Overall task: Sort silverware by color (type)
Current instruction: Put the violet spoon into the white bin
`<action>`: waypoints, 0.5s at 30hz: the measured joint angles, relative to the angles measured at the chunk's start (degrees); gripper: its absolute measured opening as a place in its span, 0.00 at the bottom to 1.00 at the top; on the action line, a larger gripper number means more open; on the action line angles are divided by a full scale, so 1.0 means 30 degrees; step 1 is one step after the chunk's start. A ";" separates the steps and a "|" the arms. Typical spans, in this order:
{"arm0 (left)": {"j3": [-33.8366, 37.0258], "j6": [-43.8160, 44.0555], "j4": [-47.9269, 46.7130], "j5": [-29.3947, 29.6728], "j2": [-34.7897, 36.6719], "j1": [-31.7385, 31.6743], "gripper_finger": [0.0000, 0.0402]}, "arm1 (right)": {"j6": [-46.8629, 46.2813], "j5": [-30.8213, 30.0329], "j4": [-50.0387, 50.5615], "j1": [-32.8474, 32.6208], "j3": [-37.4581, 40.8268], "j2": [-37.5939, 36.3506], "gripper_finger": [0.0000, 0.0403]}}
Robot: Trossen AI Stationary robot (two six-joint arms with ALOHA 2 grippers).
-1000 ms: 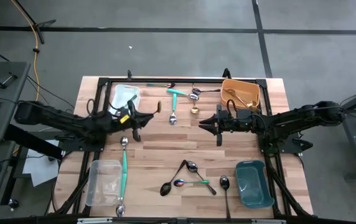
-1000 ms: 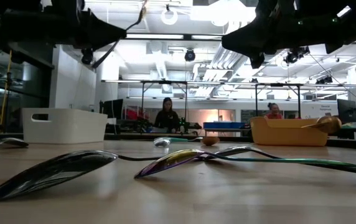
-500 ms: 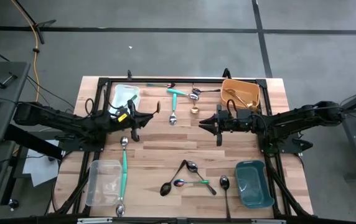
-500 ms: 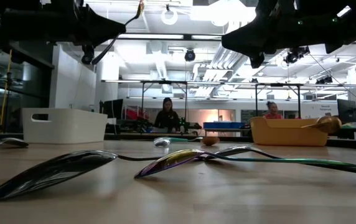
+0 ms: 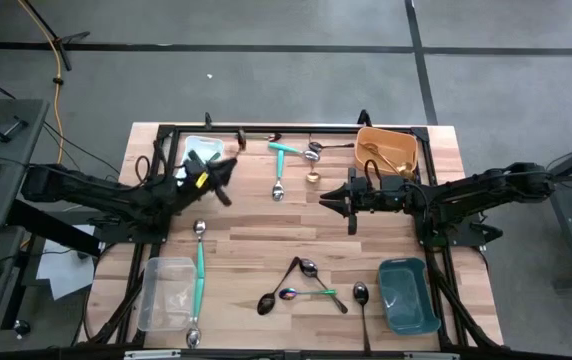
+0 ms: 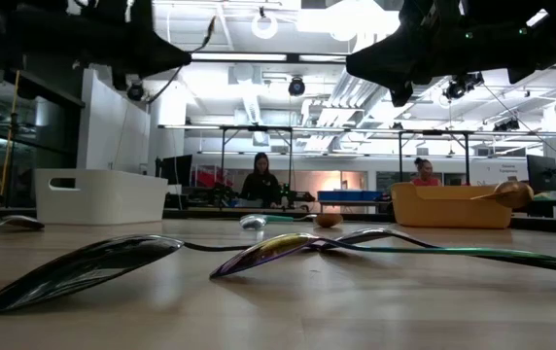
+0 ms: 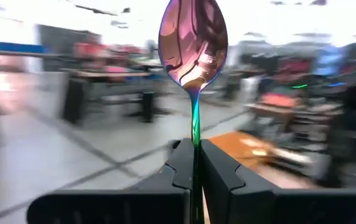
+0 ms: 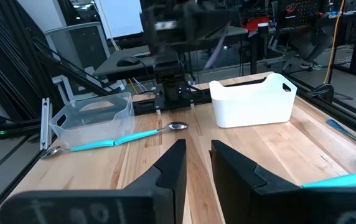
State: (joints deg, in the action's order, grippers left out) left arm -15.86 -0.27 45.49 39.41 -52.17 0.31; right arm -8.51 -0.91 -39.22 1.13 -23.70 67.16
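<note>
My left gripper point(image 5: 230, 162) hangs above the table beside the white bin point(image 5: 201, 153), shut on an iridescent rainbow spoon point(image 7: 193, 40). The spoon's bowl point(image 5: 242, 134) points toward the table's far edge. My right gripper point(image 5: 324, 197) hovers over the table's middle, open, with nothing between its fingers point(image 8: 198, 152). More silverware lies flat on the wood. A teal-handled spoon point(image 5: 199, 270) lies near the clear bin, another point(image 5: 280, 168) near the far edge. A cluster of dark and rainbow spoons point(image 5: 301, 285) lies near the front, and gold spoons point(image 5: 391, 158) sit in the orange bin. My left gripper pinches the spoon's thin handle point(image 7: 195, 127) between its two fingers. The fingers reach out roughly level, slanting toward the table's far right, and lie along the handle. The spoon sticks straight out past the fingertips, bowl foremost, lifted clear of the table.
The orange bin point(image 5: 371, 133) stands at the far right, a teal bin point(image 5: 407, 295) at the near right and a clear bin point(image 5: 164, 293) at the near left. A black frame point(image 5: 296, 129) runs along the far edge. People sit in the room beyond the table point(image 6: 260, 180).
My left gripper has swung toward the table's far edge, over by the white bin, and has tipped up a little. It has stayed shut on the rainbow spoon. The spoon's bowl now points toward the far edge rather than the table's middle.
</note>
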 joint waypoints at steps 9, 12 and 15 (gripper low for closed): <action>-0.7156 0.4067 -2.1174 0.4368 0.0633 -0.1371 0.01 | 0.0000 0.0000 0.0007 -0.0002 0.0000 0.0000 0.17; -0.7332 0.6611 -2.5028 0.5261 0.0648 -0.2004 0.01 | -0.0007 0.0000 0.0015 0.0004 0.0000 0.0000 0.17; -0.6681 0.9354 -2.7576 0.5408 0.0810 -0.2655 0.01 | -0.0087 0.0006 0.0020 -0.0010 0.0000 0.0000 0.17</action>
State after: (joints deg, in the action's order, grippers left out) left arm -35.90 27.80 -37.24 55.63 -49.74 -7.66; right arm -8.77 -0.89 -39.16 1.10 -23.70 67.16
